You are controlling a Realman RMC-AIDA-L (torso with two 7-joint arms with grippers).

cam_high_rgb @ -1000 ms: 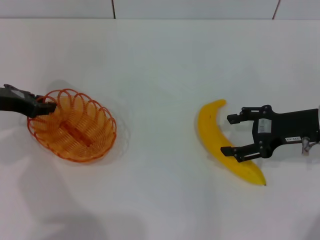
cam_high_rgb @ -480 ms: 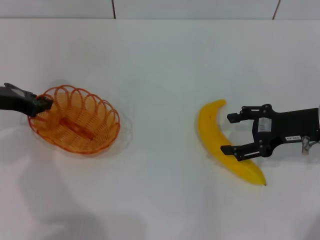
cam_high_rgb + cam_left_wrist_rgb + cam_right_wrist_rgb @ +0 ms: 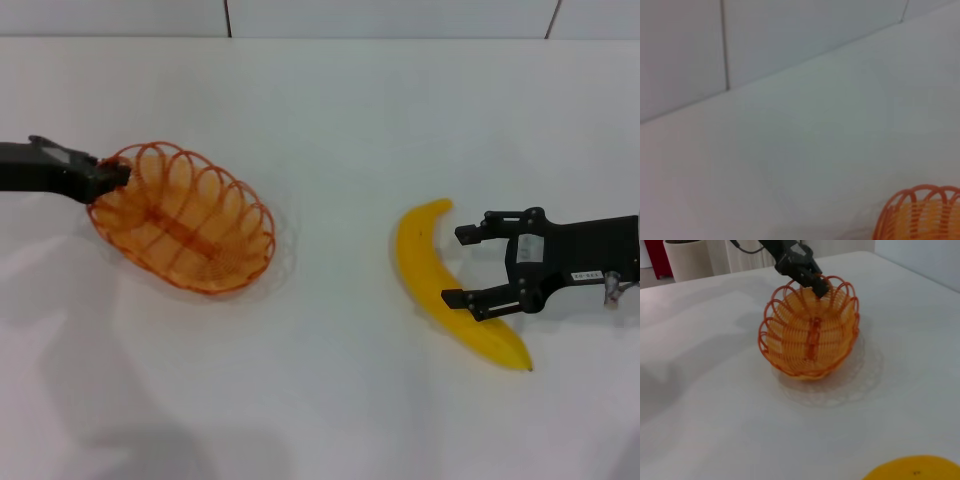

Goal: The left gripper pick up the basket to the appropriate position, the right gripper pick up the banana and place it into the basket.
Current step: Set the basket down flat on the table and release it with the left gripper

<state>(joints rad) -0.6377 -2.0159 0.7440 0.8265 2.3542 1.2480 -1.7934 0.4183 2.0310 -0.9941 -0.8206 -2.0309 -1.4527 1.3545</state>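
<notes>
The orange wire basket (image 3: 185, 218) hangs tilted a little above the white table at the left. My left gripper (image 3: 108, 176) is shut on its far left rim. The basket also shows in the right wrist view (image 3: 809, 334), with the left gripper (image 3: 816, 287) clamped on its far rim, and a corner of it in the left wrist view (image 3: 920, 215). The yellow banana (image 3: 440, 280) lies on the table at the right; its edge shows in the right wrist view (image 3: 915, 469). My right gripper (image 3: 458, 267) is open, one finger above the banana's middle and the other off to its right.
The white table (image 3: 330, 120) stretches between basket and banana. A tiled wall line runs along the far edge (image 3: 320, 36). A pale pot (image 3: 687, 257) stands beyond the table in the right wrist view.
My left gripper has lifted the basket and carried it to the right and a little farther back; the basket now tilts. The right gripper and the banana have not moved.
</notes>
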